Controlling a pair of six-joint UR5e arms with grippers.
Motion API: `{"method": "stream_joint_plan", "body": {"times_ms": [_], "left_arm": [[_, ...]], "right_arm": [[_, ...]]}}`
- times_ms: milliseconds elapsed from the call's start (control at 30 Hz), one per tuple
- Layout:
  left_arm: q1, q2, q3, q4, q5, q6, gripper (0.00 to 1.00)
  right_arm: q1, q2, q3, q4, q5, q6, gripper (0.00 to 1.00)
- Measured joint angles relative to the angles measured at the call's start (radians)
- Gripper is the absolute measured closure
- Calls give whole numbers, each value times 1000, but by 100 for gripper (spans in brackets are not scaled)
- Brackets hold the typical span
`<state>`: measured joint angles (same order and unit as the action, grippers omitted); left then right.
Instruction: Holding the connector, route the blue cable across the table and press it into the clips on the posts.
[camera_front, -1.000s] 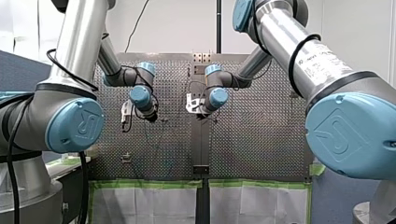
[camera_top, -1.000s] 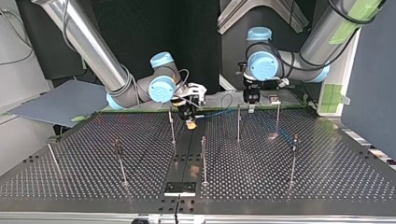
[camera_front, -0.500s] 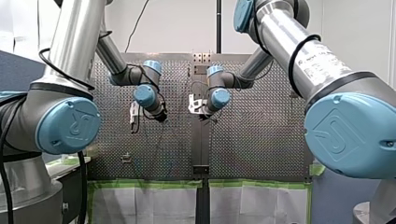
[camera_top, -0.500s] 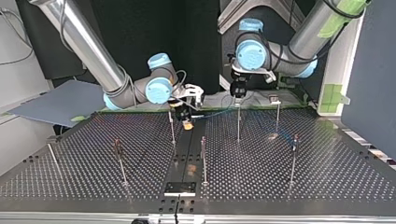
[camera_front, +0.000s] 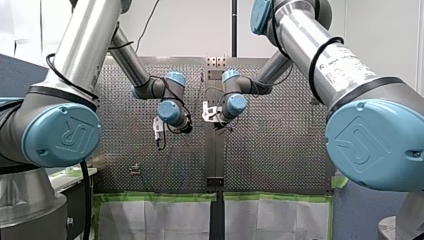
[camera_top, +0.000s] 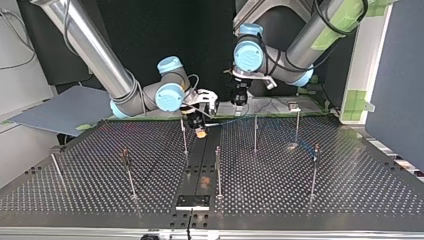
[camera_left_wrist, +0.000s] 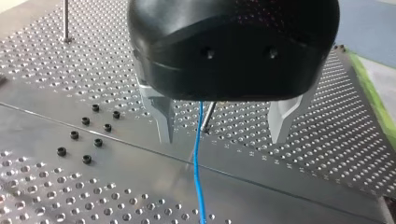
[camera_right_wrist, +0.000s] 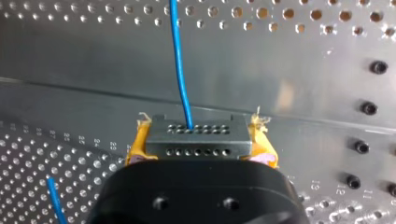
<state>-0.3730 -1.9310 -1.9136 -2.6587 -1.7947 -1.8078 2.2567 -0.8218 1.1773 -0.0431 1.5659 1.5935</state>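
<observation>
My right gripper (camera_right_wrist: 198, 148) is shut on a grey connector (camera_right_wrist: 196, 130), its yellow pads (camera_right_wrist: 139, 145) on both sides. The blue cable (camera_right_wrist: 180, 65) leaves the connector and runs ahead over the plate. In the top view this gripper (camera_top: 200, 131) hangs low by a post (camera_top: 184, 135) near the table's far middle. My left gripper (camera_left_wrist: 222, 135) is open above the plate, its metal fingers (camera_left_wrist: 161, 116) well apart, and the blue cable (camera_left_wrist: 198, 163) passes loosely between them. In the top view the left gripper (camera_top: 240, 98) hovers behind the table's far edge.
Several thin posts stand on the perforated table (camera_top: 300, 200), among them ones at the middle (camera_top: 218, 170), far right (camera_top: 297, 125) and near left (camera_top: 129, 172). A black plate (camera_top: 193, 201) lies at the near middle. A blue board (camera_top: 65, 110) lies off the table's far left.
My left arm has swung toward the top view's left and sunk slightly, closing on my right gripper. My right gripper has barely moved and keeps the connector.
</observation>
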Motion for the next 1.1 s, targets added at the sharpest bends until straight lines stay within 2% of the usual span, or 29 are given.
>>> {"method": "stream_joint_plan", "body": {"times_ms": [167, 367, 667, 867, 1100], "left_arm": [[3, -16, 11, 45, -15, -42, 0], [18, -17, 33, 70, -35, -54, 0], [26, -60, 62, 78, -12, -65, 0], [28, -108, 104, 103, -8, -96, 0], [30, -130, 143, 102, 6, -111, 0]], "right_arm": [[4, -5, 0, 15, -1, -4, 100], [5, -12, 0, 28, -2, -7, 100], [3, -35, 0, 29, -2, -4, 100], [1, -36, 0, 28, -1, -4, 100], [-1, -37, 0, 27, -1, -2, 100]]}}
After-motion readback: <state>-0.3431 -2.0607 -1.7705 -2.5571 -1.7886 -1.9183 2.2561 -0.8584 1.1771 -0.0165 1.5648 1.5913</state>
